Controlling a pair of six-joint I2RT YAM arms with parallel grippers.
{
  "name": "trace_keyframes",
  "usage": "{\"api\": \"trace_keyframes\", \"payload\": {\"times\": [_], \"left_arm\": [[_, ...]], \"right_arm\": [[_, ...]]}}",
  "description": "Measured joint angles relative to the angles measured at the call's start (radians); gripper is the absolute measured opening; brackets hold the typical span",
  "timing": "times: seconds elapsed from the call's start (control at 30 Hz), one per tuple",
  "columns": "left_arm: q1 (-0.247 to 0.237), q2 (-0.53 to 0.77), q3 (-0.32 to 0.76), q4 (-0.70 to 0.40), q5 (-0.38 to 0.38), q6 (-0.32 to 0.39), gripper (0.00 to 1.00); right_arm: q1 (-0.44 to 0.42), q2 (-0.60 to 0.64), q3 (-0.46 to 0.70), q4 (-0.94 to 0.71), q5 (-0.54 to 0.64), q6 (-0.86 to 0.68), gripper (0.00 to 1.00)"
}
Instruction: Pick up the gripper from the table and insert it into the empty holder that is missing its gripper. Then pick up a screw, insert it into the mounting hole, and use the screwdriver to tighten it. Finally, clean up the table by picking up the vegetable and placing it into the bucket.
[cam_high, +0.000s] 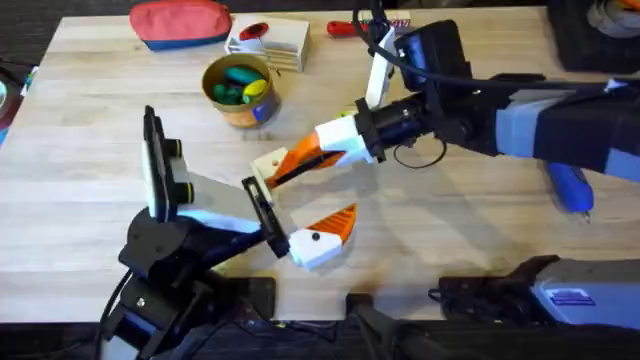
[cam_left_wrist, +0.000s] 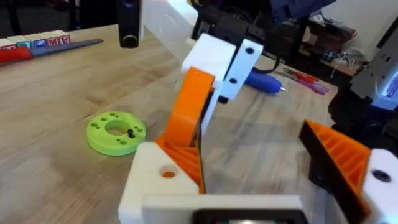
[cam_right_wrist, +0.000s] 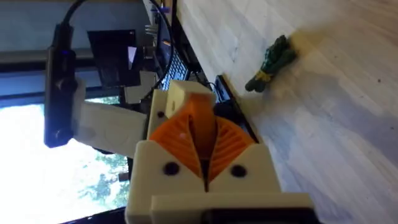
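Clamped tight in the right end effector (cam_right_wrist: 200, 140) — the small orange gripper (cam_high: 298, 160), held slanted just above the tabletop (cam_high: 100, 120). Pressed at its low end against the pale holder (cam_high: 266, 166) on the left end effector (cam_high: 298, 200). Fingers of that left one spread wide apart, with an orange pad (cam_high: 338, 222) already on the other finger. Toward the back, the tan bucket (cam_high: 240, 95), with bright toys inside. Lying flat on bare wood — the dark green vegetable (cam_right_wrist: 270, 62). Close by the right arm, the blue screwdriver (cam_high: 570, 188), lying down, touched by nothing. Near the holder, a lime-green disc (cam_left_wrist: 115, 132).
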Motion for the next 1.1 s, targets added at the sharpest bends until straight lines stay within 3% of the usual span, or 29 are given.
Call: {"api": "trace_keyframes", "payload": {"times": [0.7,1.1], "left_arm": [[0.002,0.0,0.0,0.0,-0.036,-0.015,0.986],[0.002,0.0,0.0,0.002,-0.028,-0.012,0.987]], "right_arm": [[0.019,-0.001,0.0,0.051,0.076,0.075,0.005],[0.011,-0.001,0.0,0.054,0.043,0.076,0.217]]}}
